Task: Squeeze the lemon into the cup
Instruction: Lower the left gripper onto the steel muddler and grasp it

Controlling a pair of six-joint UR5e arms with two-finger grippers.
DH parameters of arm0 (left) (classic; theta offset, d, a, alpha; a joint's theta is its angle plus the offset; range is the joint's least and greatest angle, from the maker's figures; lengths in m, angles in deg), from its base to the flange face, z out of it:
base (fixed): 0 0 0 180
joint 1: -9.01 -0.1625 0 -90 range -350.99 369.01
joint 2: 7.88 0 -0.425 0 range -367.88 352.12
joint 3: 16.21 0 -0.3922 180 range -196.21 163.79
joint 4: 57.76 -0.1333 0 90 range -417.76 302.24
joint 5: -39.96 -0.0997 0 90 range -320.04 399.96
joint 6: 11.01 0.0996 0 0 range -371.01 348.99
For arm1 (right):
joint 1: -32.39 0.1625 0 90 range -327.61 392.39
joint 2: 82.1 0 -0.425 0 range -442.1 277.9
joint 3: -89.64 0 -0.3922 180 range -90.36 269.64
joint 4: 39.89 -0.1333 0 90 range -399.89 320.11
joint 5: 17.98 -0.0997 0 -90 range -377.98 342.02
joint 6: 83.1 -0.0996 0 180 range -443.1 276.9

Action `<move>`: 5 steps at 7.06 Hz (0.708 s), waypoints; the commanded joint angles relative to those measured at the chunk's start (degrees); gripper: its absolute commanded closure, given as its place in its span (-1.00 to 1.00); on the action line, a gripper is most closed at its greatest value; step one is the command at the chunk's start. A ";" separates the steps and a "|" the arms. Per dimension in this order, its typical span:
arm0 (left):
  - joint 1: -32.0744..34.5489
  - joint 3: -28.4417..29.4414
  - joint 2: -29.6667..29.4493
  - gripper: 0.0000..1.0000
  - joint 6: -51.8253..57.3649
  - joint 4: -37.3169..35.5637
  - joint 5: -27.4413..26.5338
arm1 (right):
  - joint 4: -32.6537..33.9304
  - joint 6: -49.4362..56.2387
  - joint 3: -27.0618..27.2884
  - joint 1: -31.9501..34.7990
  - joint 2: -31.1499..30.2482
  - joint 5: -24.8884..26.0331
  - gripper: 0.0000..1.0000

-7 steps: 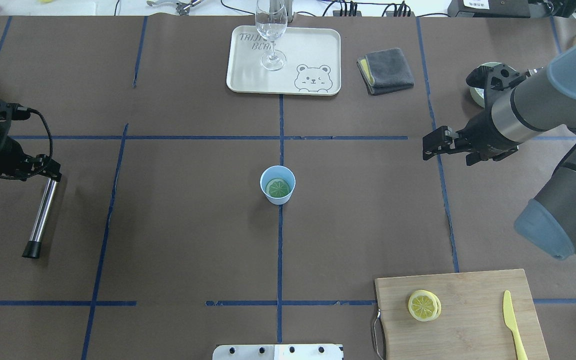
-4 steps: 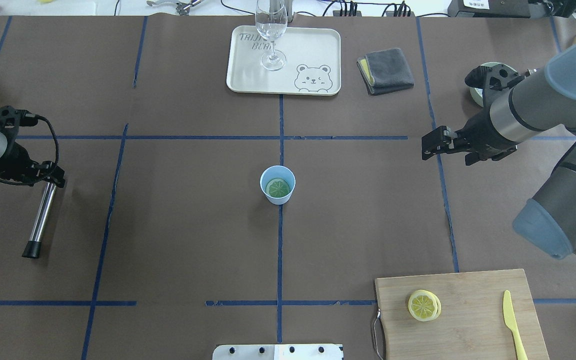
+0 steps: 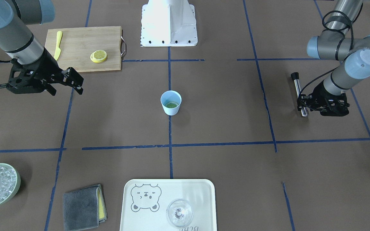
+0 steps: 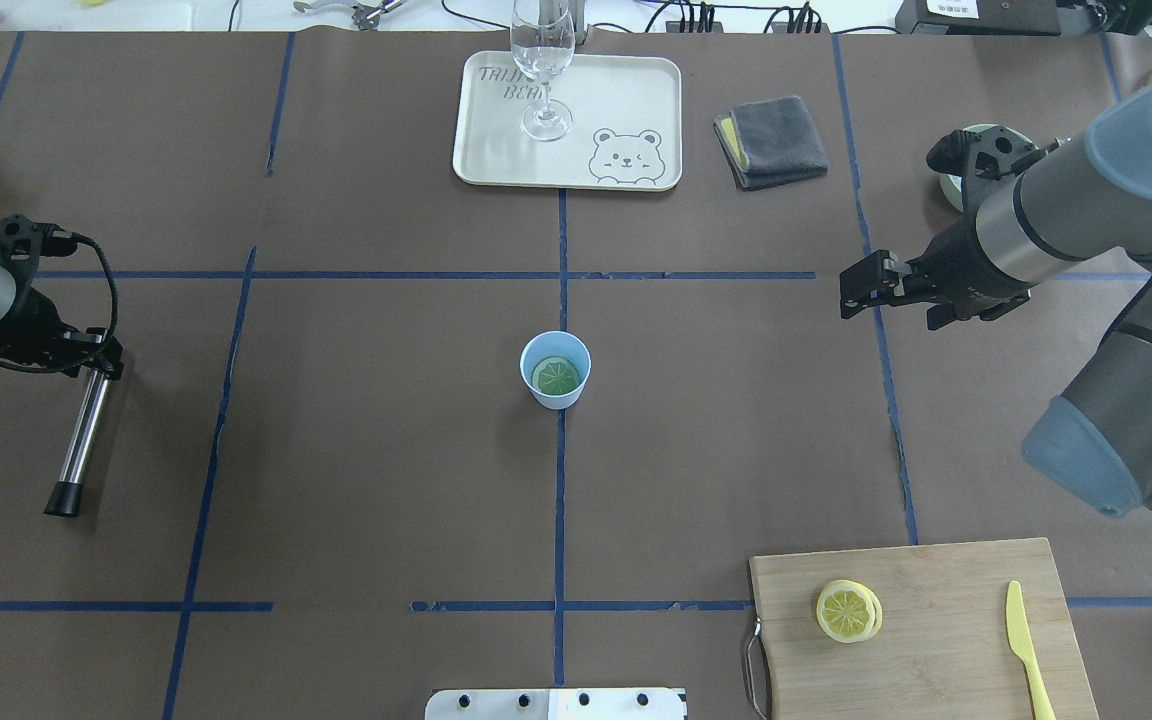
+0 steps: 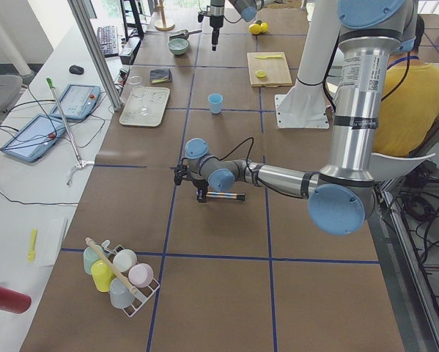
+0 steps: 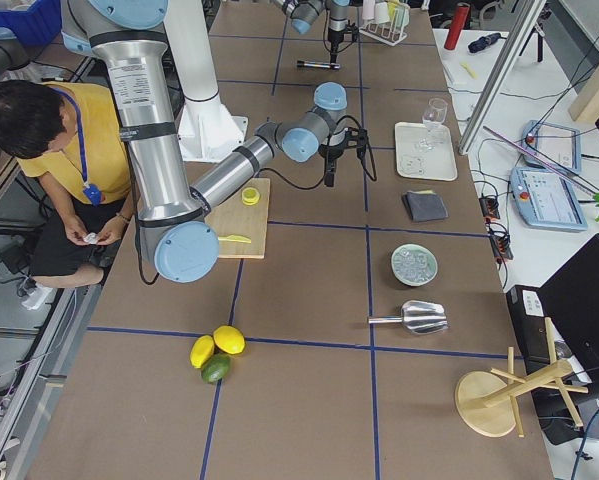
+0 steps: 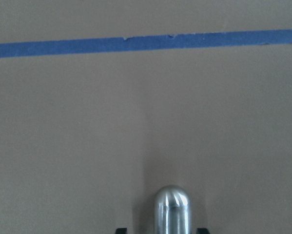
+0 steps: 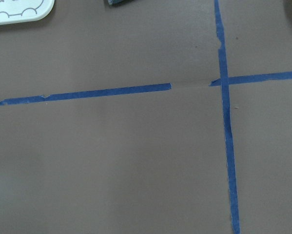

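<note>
A lime slice lies flat in the bottom of the pale blue cup, which stands upright at the table's centre. The left gripper, low at the table's edge, has its jaws closing around the rounded end of a steel rod. The right gripper hovers well apart from the cup, its jaws parted and empty. A lemon slice sits on the wooden cutting board near a yellow knife.
</note>
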 commanded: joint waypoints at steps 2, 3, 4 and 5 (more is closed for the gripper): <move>-0.06 0.15 -0.25 -0.14 0.00 0.03 0.00 | 0.01 -0.32 -0.06 -0.01 0.09 0.00 -1.00; -0.15 0.15 -0.25 -0.14 0.00 0.03 0.00 | 0.01 -0.32 -0.06 -0.01 0.09 0.00 -1.00; -0.41 0.15 -0.42 -0.13 0.00 0.03 0.00 | 0.01 -0.32 -0.06 -0.01 0.18 0.00 -1.00; -0.59 0.24 -0.60 -0.10 0.00 0.03 0.00 | 0.01 -0.32 -0.06 -0.10 0.18 0.00 -1.00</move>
